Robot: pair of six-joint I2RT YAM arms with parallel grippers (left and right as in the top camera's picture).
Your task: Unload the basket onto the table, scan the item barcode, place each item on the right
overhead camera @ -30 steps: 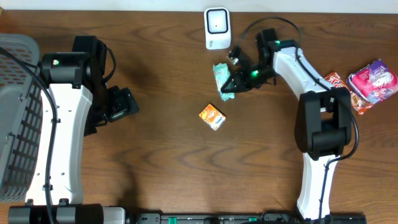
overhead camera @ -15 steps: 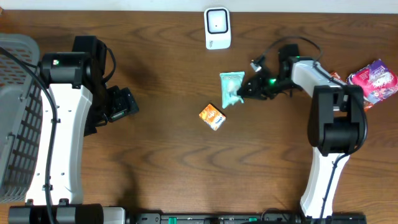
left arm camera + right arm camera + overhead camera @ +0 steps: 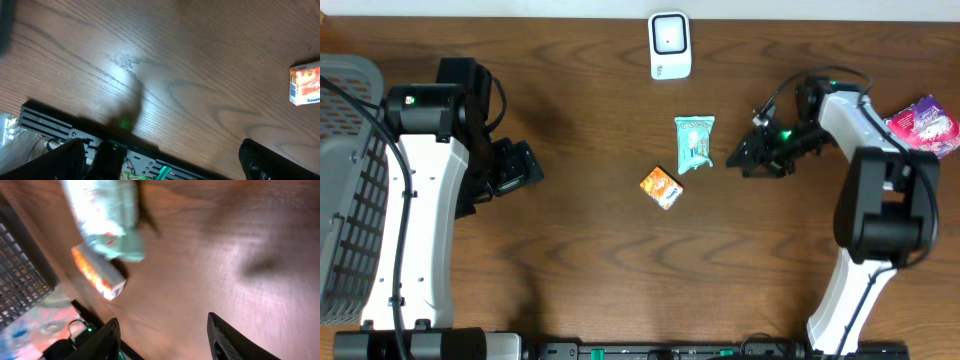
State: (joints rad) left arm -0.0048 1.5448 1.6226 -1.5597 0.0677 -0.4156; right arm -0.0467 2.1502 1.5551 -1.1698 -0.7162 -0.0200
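A pale green packet (image 3: 694, 141) lies flat on the wooden table, below the white barcode scanner (image 3: 669, 45). An orange box (image 3: 661, 187) rests just left and in front of it. My right gripper (image 3: 740, 160) hovers a little right of the packet, open, with nothing between its fingers. In the right wrist view the packet (image 3: 105, 220) and orange box (image 3: 97, 272) lie beyond my open right gripper (image 3: 165, 335). My left gripper (image 3: 520, 165) stays far to the left, open and empty. The left wrist view shows the orange box (image 3: 305, 84) at its right edge, well clear of the left gripper (image 3: 160, 160).
A grey mesh basket (image 3: 345, 190) stands at the table's left edge. Colourful snack packs (image 3: 920, 125) lie at the far right, behind the right arm. The table's front rail (image 3: 75, 132) runs along the near edge, in front of the left gripper.
My right gripper carried the green packet away from the scanner, opened, let it go on the table and drew back to the right. The left arm has not moved.
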